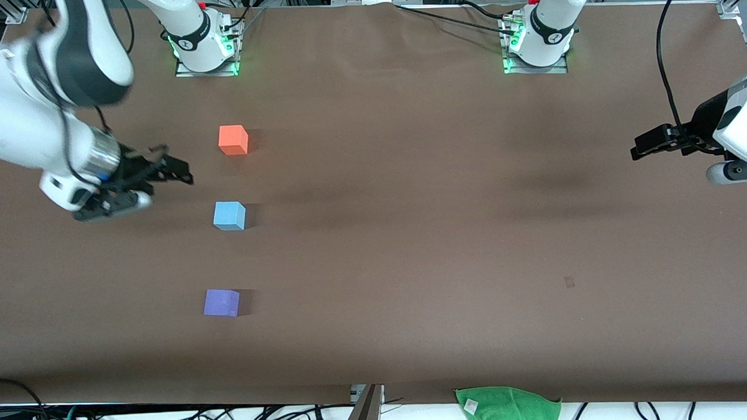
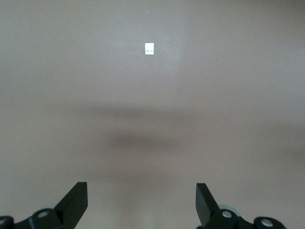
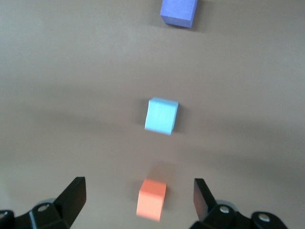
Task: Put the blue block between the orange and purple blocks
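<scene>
The blue block (image 1: 229,215) sits on the table between the orange block (image 1: 233,139) at its twelve o'clock and the purple block (image 1: 221,302) at six, so placement looks done. The right gripper (image 1: 176,170) hangs empty, jaws apart, at the blue block's ten o'clock. The left gripper (image 1: 641,148), also open and empty, waits at the left arm's end of the table.

Blue block (image 1: 229,215) on table (image 1: 411,233), between orange block (image 1: 233,139) at its 12 o'clock and purple block (image 1: 221,302) at 6 o'clock; all apart.
</scene>
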Robot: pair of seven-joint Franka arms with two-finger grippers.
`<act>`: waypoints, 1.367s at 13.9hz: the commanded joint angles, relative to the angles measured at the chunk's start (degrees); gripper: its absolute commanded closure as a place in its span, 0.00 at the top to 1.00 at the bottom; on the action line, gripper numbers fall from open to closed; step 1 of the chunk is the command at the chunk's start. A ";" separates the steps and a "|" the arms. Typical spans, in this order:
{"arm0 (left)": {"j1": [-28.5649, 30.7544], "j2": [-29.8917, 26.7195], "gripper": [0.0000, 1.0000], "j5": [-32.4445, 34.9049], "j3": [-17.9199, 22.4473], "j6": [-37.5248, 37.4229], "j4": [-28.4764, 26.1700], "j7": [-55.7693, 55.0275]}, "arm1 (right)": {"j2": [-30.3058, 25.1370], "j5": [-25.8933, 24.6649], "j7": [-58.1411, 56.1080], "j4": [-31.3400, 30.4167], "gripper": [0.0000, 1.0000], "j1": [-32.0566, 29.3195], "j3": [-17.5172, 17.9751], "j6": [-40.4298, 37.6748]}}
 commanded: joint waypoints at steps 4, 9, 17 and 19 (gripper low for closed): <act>0.25 0.22 1.00 -0.75 0.09 -0.91 0.78 1.11 | 0.03 -4.24 0.79 16.31 1.00 0.19 -4.29 -20.06; 0.34 0.22 1.00 -0.75 0.00 -0.82 0.78 1.29 | -3.30 -4.86 -2.55 7.55 1.00 -1.03 -5.37 -14.91; 0.34 0.22 1.00 -0.75 0.08 -0.82 0.78 1.29 | -3.14 -9.87 -2.47 9.37 1.00 -14.66 10.37 -13.66; 0.34 0.22 1.00 -0.75 0.09 -0.82 0.78 1.29 | -2.87 -9.96 -2.21 10.61 1.00 -14.40 10.46 -13.66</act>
